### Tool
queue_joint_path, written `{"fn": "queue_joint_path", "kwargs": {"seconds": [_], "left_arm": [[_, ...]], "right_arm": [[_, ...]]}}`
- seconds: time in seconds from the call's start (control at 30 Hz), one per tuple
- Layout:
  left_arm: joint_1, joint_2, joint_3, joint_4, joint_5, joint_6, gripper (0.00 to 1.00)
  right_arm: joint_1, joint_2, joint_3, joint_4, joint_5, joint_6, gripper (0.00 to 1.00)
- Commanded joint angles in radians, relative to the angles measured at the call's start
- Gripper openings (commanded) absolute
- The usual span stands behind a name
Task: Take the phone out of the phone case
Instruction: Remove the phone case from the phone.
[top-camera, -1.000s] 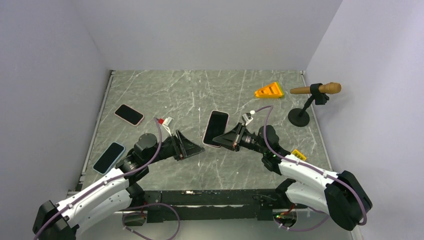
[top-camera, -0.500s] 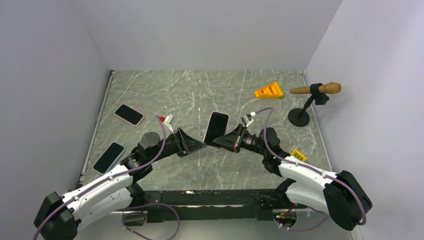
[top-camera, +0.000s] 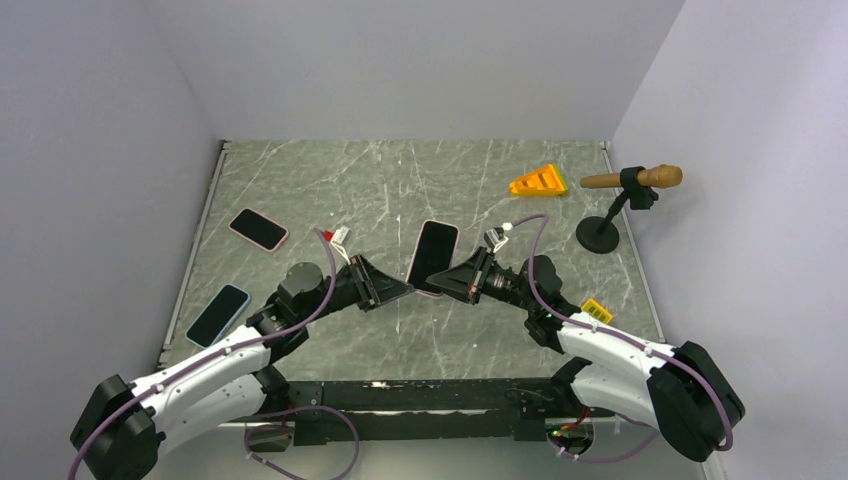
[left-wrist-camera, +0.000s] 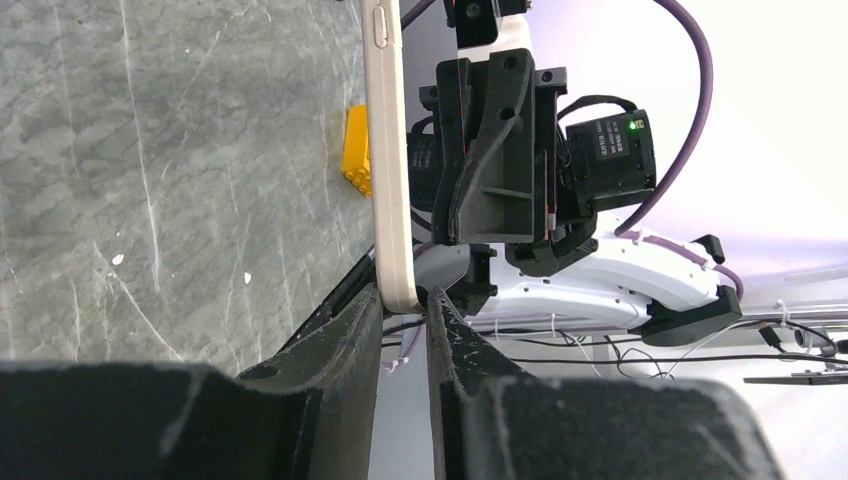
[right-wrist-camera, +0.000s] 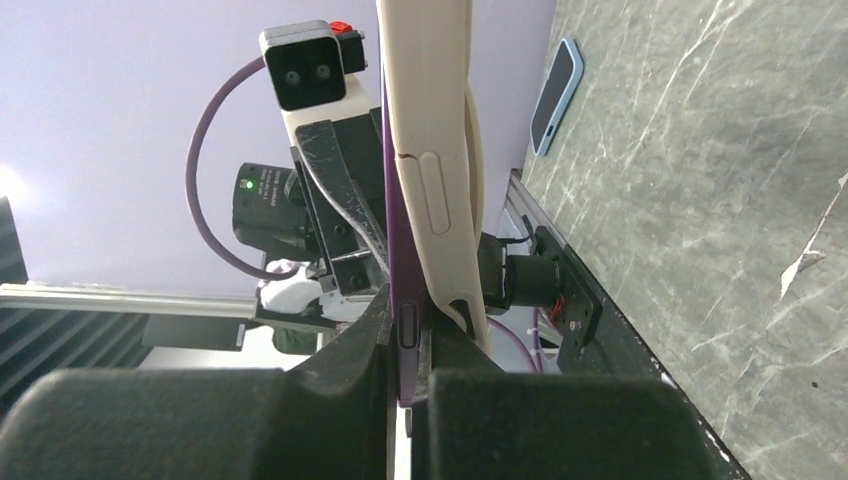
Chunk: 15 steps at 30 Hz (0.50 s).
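The phone (top-camera: 432, 256) is held off the table on its edge, dark screen toward the top camera. In the right wrist view its purple edge (right-wrist-camera: 391, 200) is pinched between my right gripper's (right-wrist-camera: 405, 335) fingers. The cream phone case (right-wrist-camera: 432, 140) stands peeled away from the phone at that end, beside the finger. My right gripper (top-camera: 443, 281) grips from the right. My left gripper (top-camera: 403, 292) meets the phone's lower corner from the left. In the left wrist view its jaws (left-wrist-camera: 403, 300) close round the case's (left-wrist-camera: 389, 150) lower corner.
A pink-cased phone (top-camera: 258, 229) and a blue-cased phone (top-camera: 217, 315) lie at the table's left. An orange wedge (top-camera: 538, 181) and a black stand (top-camera: 598, 236) holding a brown handle (top-camera: 632, 180) are at the back right. A yellow brick (top-camera: 597, 309) lies near the right arm.
My left gripper has moved right and up to the phone's lower corner and now straddles the case. My right gripper raised the phone slightly, then held still.
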Motion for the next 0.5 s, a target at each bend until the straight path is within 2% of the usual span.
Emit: {"fn": "queue_joint_path", "kwargs": {"seconds": [0.0,0.07,0.1,0.2,0.33,0.47], "left_arm": [[-0.006,0.012,-0.005,0.081,0.012,0.009,0.26],[-0.005,0.013,0.010,0.048,0.002,0.062,0.21],[-0.005,0.009,0.026,0.009,-0.011,0.109,0.15],[-0.005,-0.012,0.105,-0.241,-0.126,0.297,0.00],[-0.006,-0.047,0.151,-0.416,-0.248,0.473,0.00],[-0.005,-0.069,0.165,-0.491,-0.291,0.516,0.00]], "right_arm": [[0.018,-0.027,0.021,0.107,-0.005,0.005,0.00],[0.023,-0.027,0.027,0.097,-0.010,0.005,0.00],[0.023,-0.030,0.029,0.091,-0.018,0.006,0.00],[0.022,-0.030,0.032,0.104,-0.039,0.030,0.00],[0.022,-0.005,0.030,0.200,-0.080,0.101,0.00],[0.024,0.016,0.024,0.273,-0.088,0.149,0.00]]}}
